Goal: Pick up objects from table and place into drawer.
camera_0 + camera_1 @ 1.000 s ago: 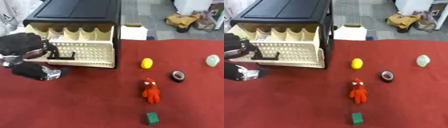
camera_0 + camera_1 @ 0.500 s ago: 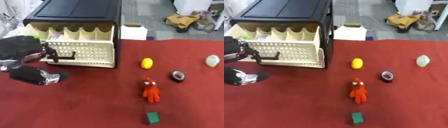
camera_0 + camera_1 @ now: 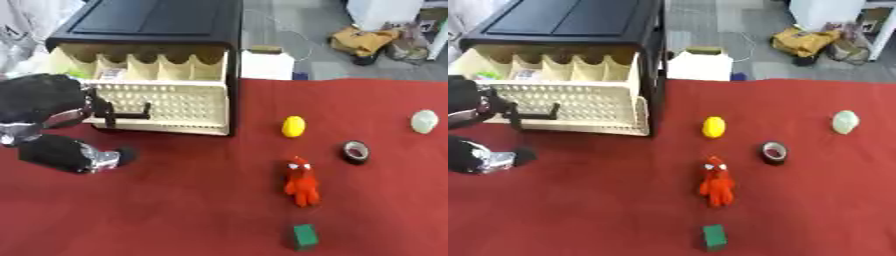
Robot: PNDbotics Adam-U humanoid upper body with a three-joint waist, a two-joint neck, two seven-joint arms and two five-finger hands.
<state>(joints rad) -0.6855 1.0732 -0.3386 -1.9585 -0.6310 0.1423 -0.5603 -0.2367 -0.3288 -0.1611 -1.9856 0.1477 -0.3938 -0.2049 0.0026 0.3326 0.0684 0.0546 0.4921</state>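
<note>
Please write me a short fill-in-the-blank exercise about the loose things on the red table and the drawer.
1. The cream drawer of the black cabinet stands ____.
2. The small cube nearest the camera is ____ in colour.
3. The red toy lies between the green cube and the ____ egg-shaped thing.
4. The robot's ____ hand is near the drawer front.

Missing words: open; green; yellow; left

Cream drawer [image 3: 162,102] pulled out of a black cabinet [image 3: 157,25], perforated front with a dark handle, small items in its left end. On the red worktop [image 3: 201,200] to its right: yellow egg-shaped thing [image 3: 294,126], dark ring of tape [image 3: 356,152] lying flat, pale green rounded thing [image 3: 424,121] farthest right. Nearer the front edge, red toy figure [image 3: 301,182] lying lengthwise and small green block [image 3: 304,236] just below it, all apart from one another.
</note>
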